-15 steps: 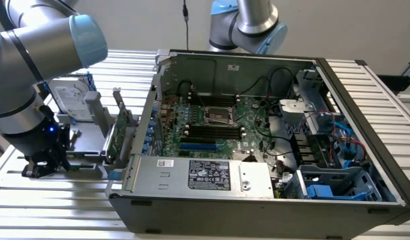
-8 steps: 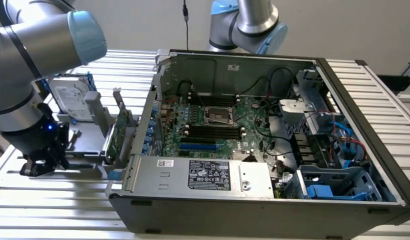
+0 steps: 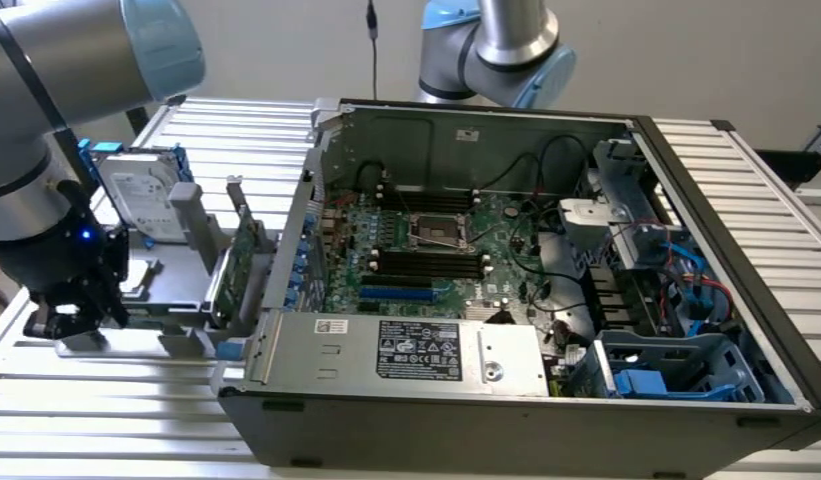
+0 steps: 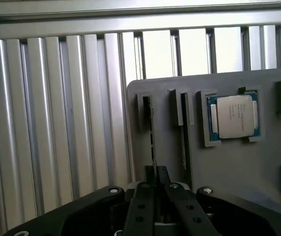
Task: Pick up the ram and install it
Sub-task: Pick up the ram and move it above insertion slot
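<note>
The pincer point(image 3: 74, 325) hangs low over the grey holder point(image 3: 170, 285) (beside the open computer case point(image 3: 517, 430)).

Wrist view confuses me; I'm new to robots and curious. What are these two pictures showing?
One camera stands off and sees a grey robot arm beside an open computer case on a slatted table. The other rides on the arm's wrist, looking past its black fingers. They are closed on the ram, a thin stick seen edge-on, held just above a grey parts holder. A processor lies in a pocket of the same holder.
</note>
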You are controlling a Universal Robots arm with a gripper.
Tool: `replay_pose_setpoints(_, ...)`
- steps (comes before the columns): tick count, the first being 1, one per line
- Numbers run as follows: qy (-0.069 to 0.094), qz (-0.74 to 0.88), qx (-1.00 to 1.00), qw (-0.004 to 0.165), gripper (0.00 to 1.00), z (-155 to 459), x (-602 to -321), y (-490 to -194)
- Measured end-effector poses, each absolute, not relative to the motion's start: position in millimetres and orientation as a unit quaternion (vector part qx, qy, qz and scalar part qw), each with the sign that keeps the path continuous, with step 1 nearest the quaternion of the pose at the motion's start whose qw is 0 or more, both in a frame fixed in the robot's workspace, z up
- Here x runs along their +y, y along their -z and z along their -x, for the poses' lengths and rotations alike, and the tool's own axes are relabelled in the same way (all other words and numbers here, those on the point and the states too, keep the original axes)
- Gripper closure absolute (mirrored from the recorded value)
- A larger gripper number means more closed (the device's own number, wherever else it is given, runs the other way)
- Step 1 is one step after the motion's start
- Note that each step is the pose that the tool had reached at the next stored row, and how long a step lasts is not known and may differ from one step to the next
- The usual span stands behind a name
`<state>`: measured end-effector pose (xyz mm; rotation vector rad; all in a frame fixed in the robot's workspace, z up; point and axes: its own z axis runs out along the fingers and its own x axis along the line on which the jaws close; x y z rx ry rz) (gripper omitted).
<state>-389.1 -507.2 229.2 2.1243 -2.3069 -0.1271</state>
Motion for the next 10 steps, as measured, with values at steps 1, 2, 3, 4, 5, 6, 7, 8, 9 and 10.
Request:
replay_pose_setpoints(1,0.041,-0.677,-0.735,0.002,0.86,389.1,-507.2,-233.7)
replay_pose_setpoints(2,0.041,-0.677,-0.735,0.002,0.86,389.1,-507.2,-238.2)
replay_pose_setpoints(3,0.041,-0.677,-0.735,0.002,0.86,389.1,-507.2,-242.7)
replay_pose_setpoints(4,0.04,-0.677,-0.735,0.001,0.86,389.1,-507.2,-247.2)
replay_pose_setpoints(5,0.041,-0.677,-0.735,0.002,0.86,389.1,-507.2,-251.6)
replay_pose_setpoints(6,0.04,-0.677,-0.735,0.002,0.86,389.1,-507.2,-256.4)
replay_pose_setpoints(7,0.041,-0.677,-0.735,0.002,0.86,389.1,-507.2,-261.0)
replay_pose_setpoints(8,0.041,-0.677,-0.735,0.002,0.86,389.1,-507.2,-265.4)
replay_pose_setpoints(9,0.041,-0.677,-0.735,0.002,0.86,389.1,-507.2,-269.9)
replay_pose_setpoints(10,0.041,-0.677,-0.735,0.001,0.86,389.1,-507.2,-274.4)
